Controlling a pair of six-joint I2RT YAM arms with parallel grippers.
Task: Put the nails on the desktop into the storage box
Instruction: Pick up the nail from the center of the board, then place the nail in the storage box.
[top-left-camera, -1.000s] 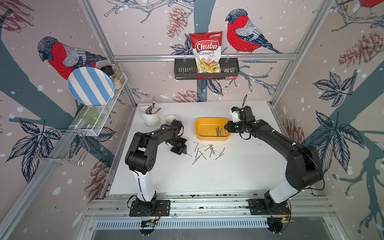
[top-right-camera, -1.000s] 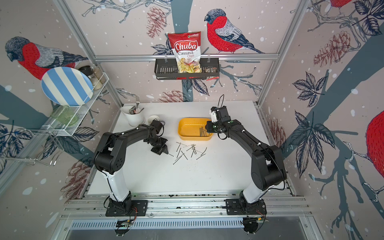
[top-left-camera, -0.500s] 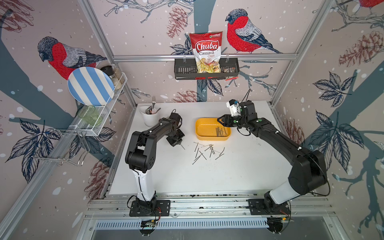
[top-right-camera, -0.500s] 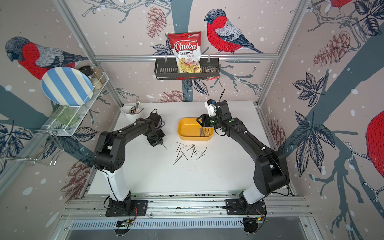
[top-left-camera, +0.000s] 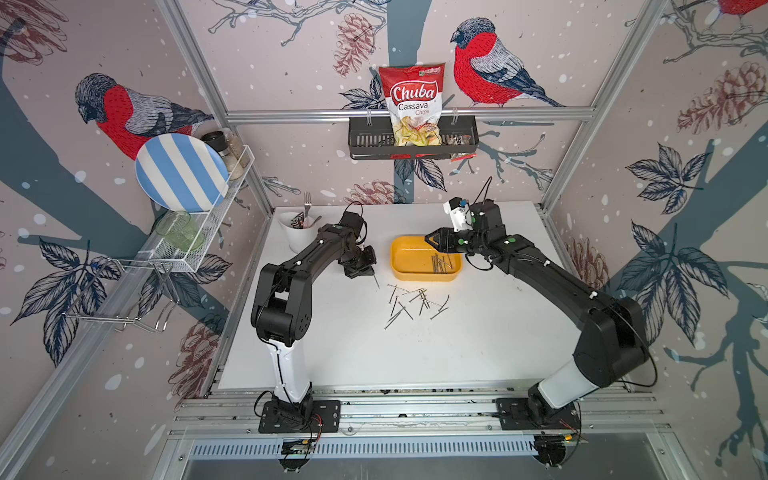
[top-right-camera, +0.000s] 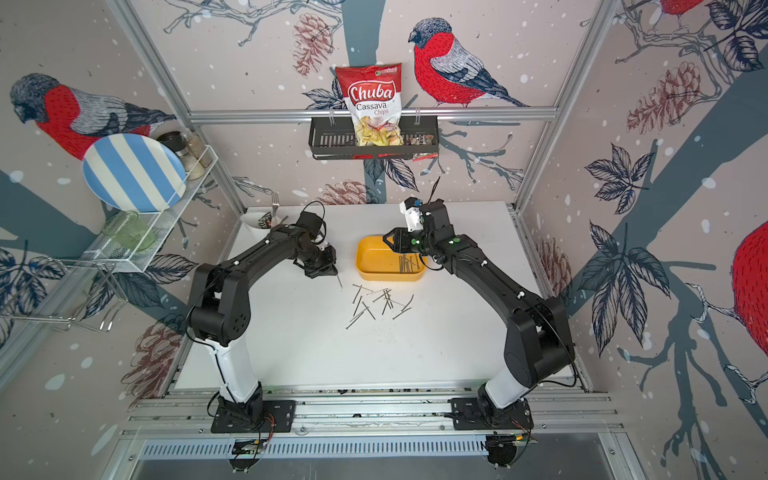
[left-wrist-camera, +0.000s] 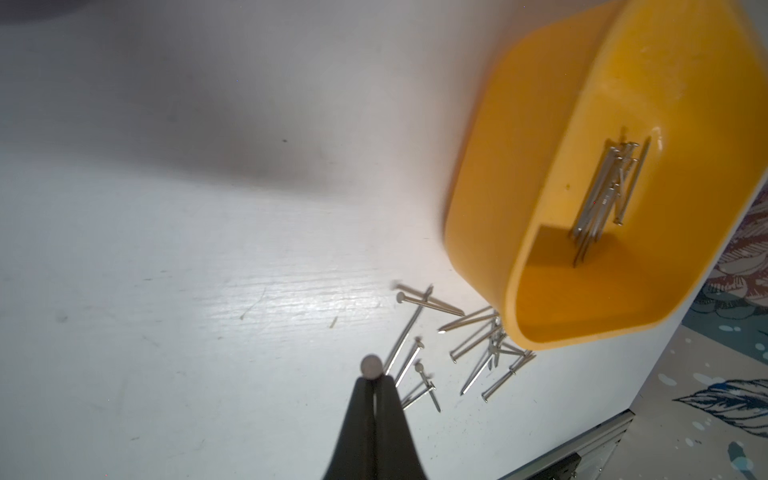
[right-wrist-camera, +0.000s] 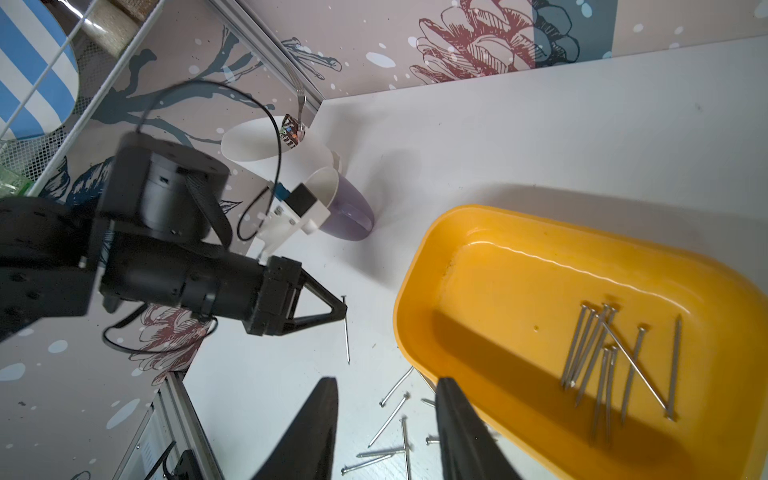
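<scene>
Several nails (top-left-camera: 415, 301) lie scattered on the white desktop (top-left-camera: 415, 357) just in front of the yellow storage box (top-left-camera: 405, 257), seen in both top views (top-right-camera: 380, 303). More nails (right-wrist-camera: 615, 361) lie together inside the box (right-wrist-camera: 498, 282). My left gripper (top-left-camera: 368, 272) hovers left of the box, shut on one nail (right-wrist-camera: 345, 328) that hangs point down; its round head (left-wrist-camera: 371, 367) shows at the fingertips. Above the box's far right part, my right gripper (top-left-camera: 432, 240) is open with nothing between its fingers (right-wrist-camera: 320, 415).
A white utensil holder (top-left-camera: 298, 232) with a fork and a purple mug (right-wrist-camera: 347, 208) stand at the back left corner. A black basket (top-left-camera: 365, 139) holding a chips bag hangs on the back wall. A wire rack with a striped plate (top-left-camera: 180, 172) juts from the left wall.
My left gripper has lifted the nail off the desktop and moved back towards the box. My right gripper has opened wider and swung left above the box.
</scene>
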